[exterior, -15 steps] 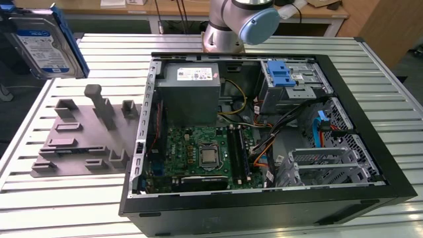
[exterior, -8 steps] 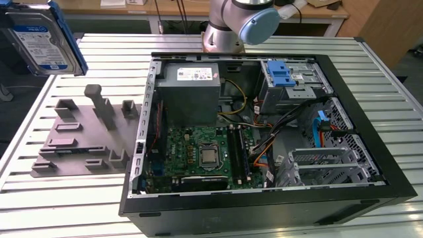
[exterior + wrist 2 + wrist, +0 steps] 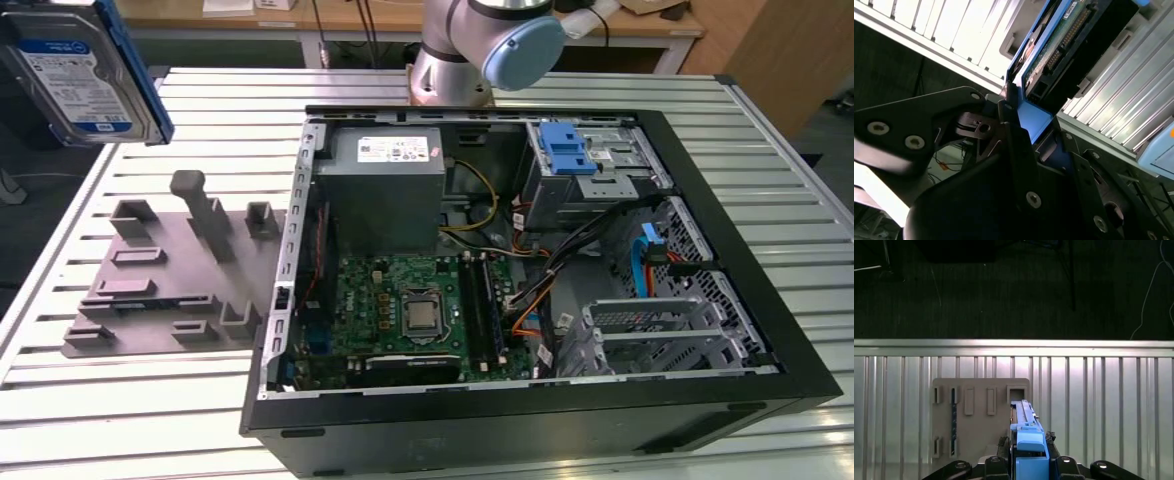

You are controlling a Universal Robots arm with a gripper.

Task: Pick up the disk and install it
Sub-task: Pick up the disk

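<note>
At the exterior view's far left the disk (image 3: pixel 78 70) hangs in the air, label outward, above the edge of the slatted table (image 3: pixel 54 250). Just right of it and lower sits the grey slotted fixture (image 3: pixel 160 280) (so the pick-up looks done). Further right lies the open computer case (image 3: pixel 694 400), and inside it the metal cage (image 3: pixel 587 170) with a blue latch, well apart from the disk. The step in hand is judged to be the carry. Installing calls for squaring the carrier to a bay in the case. In the first wrist view the gripper (image 3: pixel 1028 446) has its jaws clamped on the disk's blue frame, parted only by that frame's thickness.
</note>
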